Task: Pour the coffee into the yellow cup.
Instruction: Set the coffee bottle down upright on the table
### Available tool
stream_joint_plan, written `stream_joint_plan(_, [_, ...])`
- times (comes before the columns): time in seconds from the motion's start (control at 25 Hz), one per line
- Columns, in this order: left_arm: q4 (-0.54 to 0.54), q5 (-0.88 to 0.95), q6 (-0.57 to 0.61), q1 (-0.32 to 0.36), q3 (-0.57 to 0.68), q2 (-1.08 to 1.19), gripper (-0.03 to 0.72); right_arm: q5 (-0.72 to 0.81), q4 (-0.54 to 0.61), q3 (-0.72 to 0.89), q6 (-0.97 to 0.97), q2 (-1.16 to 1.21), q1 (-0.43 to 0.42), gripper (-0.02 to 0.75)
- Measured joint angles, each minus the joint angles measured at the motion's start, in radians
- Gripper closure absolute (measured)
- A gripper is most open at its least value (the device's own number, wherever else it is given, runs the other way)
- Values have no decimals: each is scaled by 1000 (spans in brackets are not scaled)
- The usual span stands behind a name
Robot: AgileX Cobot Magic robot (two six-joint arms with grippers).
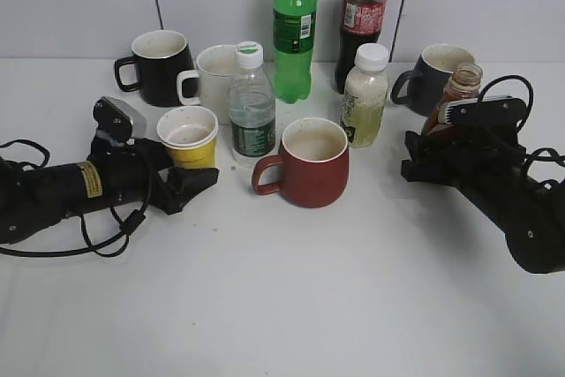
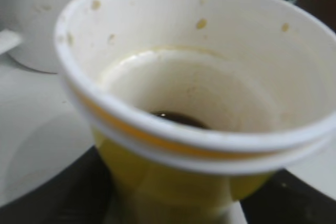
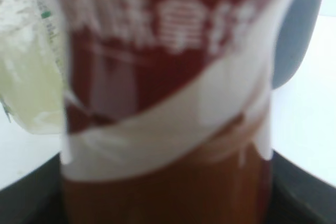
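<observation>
The yellow cup (image 1: 187,134) stands upright at the left and fills the left wrist view (image 2: 199,93), with a little dark liquid at its bottom. My left gripper (image 1: 190,176) lies low on the table, its dark fingers (image 2: 173,211) open around both sides of the cup's lower wall. The coffee bottle (image 1: 459,90), brown and uncapped, stands upright at the right. It fills the right wrist view (image 3: 168,103), blurred. My right gripper (image 1: 434,149) is shut round its lower body, with dark fingers (image 3: 168,211) at both sides.
A red mug (image 1: 305,161) stands in the middle. Behind it are a water bottle (image 1: 252,108), a white mug (image 1: 216,77), a black mug (image 1: 159,64), a green bottle (image 1: 294,28), a cola bottle (image 1: 362,19), a pale drink bottle (image 1: 365,94) and a grey mug (image 1: 437,72).
</observation>
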Motion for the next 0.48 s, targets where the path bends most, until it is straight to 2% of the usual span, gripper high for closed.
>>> stream_joint_plan(0.08, [8,16,0,0,2,-10,93,-1,-9,0,3,0,0,234])
stream_joint_plan(0.2, [2,53,0,-1,21,-36,69,-1,-13,0,3,0,0,218])
stream_joint_plan(0.32, [-6,80,0,-1,46,-62,66,-9,-13,-1,4,0,0,164])
stream_joint_plan(0.48, [-10,140,0,-1,81,-106,65,-12,-13,-2,4,0,0,137])
